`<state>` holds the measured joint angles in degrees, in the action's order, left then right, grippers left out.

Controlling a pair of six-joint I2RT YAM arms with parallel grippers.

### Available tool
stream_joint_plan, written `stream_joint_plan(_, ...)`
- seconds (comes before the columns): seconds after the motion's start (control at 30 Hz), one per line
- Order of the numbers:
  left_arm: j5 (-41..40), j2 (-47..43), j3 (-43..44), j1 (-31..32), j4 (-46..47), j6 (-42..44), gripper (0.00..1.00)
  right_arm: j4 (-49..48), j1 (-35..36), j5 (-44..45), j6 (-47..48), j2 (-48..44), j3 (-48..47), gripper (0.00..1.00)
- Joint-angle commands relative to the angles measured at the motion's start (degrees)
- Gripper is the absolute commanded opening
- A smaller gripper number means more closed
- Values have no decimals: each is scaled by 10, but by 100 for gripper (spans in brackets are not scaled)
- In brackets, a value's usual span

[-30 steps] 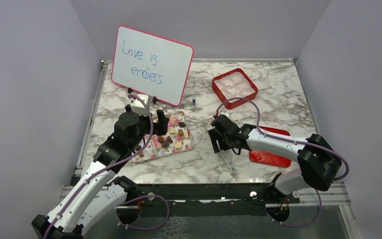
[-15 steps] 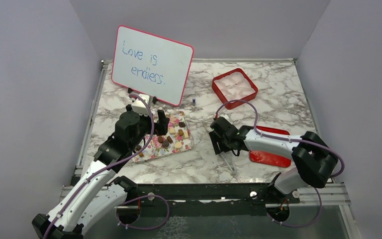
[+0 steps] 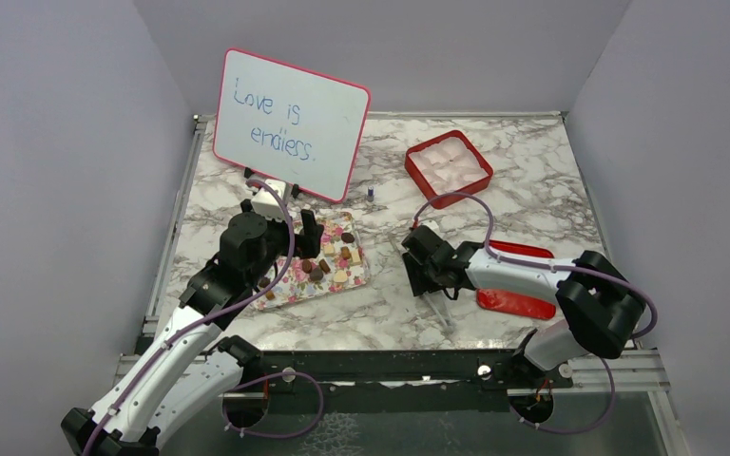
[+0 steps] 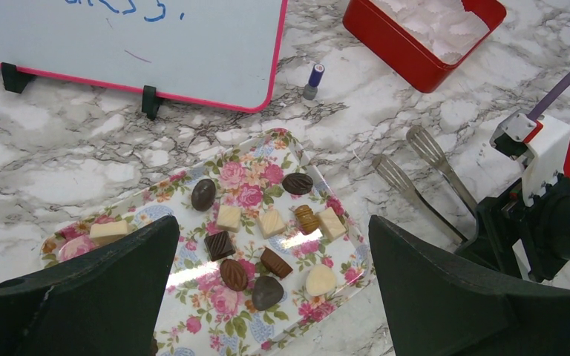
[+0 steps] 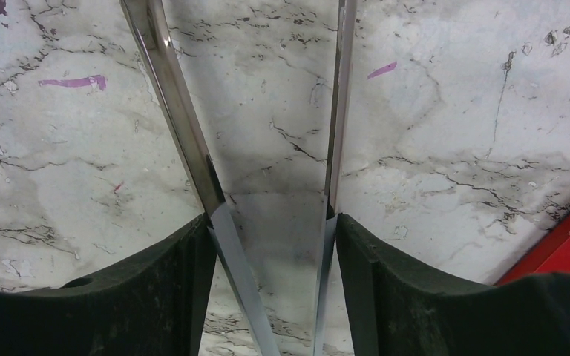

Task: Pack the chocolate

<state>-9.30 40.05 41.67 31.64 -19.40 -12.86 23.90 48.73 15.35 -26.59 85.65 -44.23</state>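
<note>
Chocolate (image 4: 232, 274): about a dozen small dark, reddish-brown and pale pieces, loose on the floral tray (image 4: 297, 144).

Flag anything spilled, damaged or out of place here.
Nothing is spilled: the chocolates in view all lie on the tray. Two small oddities: purple streaks stain the marble beside the tongs in the right gripper, and a small blue-topped piece, perhaps a pen cap, stands alone near the whiteboard.
</note>
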Motion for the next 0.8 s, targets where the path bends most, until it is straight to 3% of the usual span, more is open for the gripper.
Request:
stream_joint_plan(0.0,-2,-10,-1,2,2,-5,99,4,9,3,-19,11,12,62)
stream_joint_plan(0.23,-12,-15,-3,2,-6,-20,99,41,14,48,-17,-16,-18,50)
stream_joint_plan(0.77,48,61,27,2,-13,-117,98,124,16,21,31,-136,-95,44)
